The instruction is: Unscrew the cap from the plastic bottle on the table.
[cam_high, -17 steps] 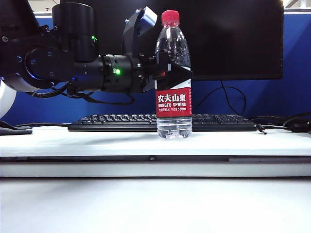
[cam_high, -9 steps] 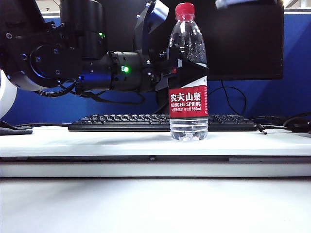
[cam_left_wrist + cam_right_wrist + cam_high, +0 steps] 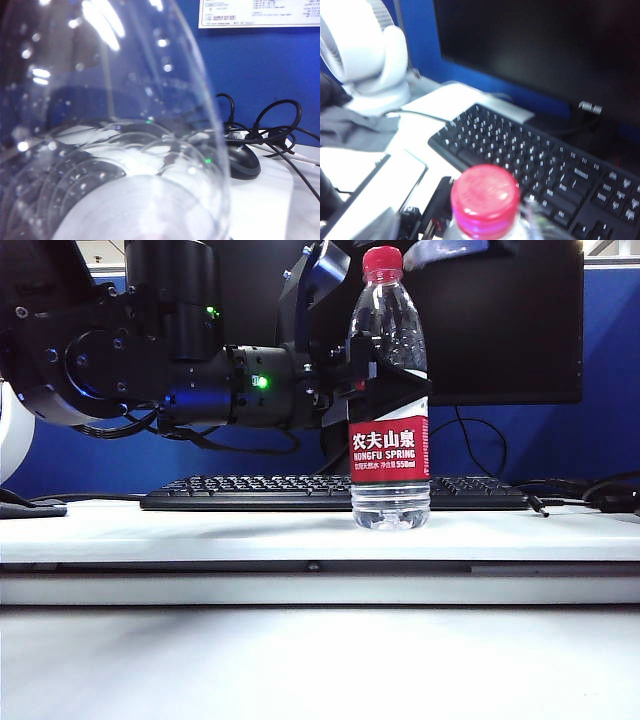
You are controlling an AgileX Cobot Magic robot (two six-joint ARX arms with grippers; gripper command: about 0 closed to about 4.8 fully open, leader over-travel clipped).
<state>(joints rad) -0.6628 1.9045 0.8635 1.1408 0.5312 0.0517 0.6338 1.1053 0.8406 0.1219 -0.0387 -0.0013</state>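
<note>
Plastic bottle (image 3: pixel 389 430) on the table (image 3: pixel 200 530), before keyboard (image 3: pixel 250 492).

Office workstation, cubicle type. White desk (image 3: pixel 200 530) carrying a black keyboard (image 3: pixel 250 492), a dark monitor (image 3: pixel 500 320) behind it, blue partition wall (image 3: pixel 610 380) at the far side with a printed sheet (image 3: pixel 260 12) pinned up. Black mouse (image 3: pixel 242 160), tangled cables (image 3: pixel 280 125), white desk fan (image 3: pixel 365 55).
</note>
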